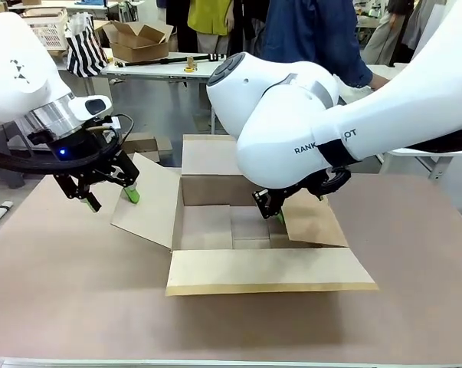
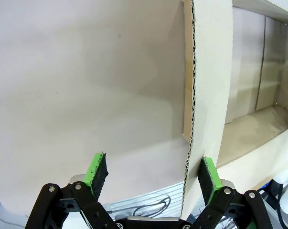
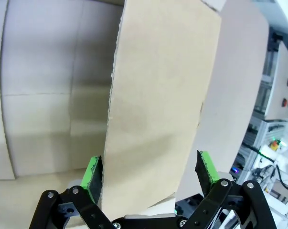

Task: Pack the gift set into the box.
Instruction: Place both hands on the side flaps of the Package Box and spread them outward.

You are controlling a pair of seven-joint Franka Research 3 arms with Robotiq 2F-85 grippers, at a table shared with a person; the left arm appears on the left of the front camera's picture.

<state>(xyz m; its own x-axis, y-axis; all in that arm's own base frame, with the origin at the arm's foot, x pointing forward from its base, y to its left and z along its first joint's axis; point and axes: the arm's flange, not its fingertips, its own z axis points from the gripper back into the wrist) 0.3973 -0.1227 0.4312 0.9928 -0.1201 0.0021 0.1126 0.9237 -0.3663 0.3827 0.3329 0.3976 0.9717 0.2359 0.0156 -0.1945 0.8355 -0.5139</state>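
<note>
Mid-table, on the brown table, sits the box, top open, three flaps out, the right one folded inward. Near flap lies flat toward the robot. Far flap stands upright. Left flap is tilted up and outward. Right flap is low, sloping a little. Bare cardboard floor shows inside.

Left gripper hangs at the outer edge of the left flap, fingers pointing down, jaws spread. In the left wrist view, the gripper straddles that flap's corrugated edge. The edge runs up between the pads, just beside the right-hand pad and well clear of the other. Contact cannot be told.

Right gripper is down at the box's right inner wall, at the free edge of the right flap, with the arm's bulk over it. In the right wrist view, the gripper has its jaws wide, with the flap filling the gap between the green pads. A grip is not evident.

Person in a dark blue top stands at the far side.
</note>
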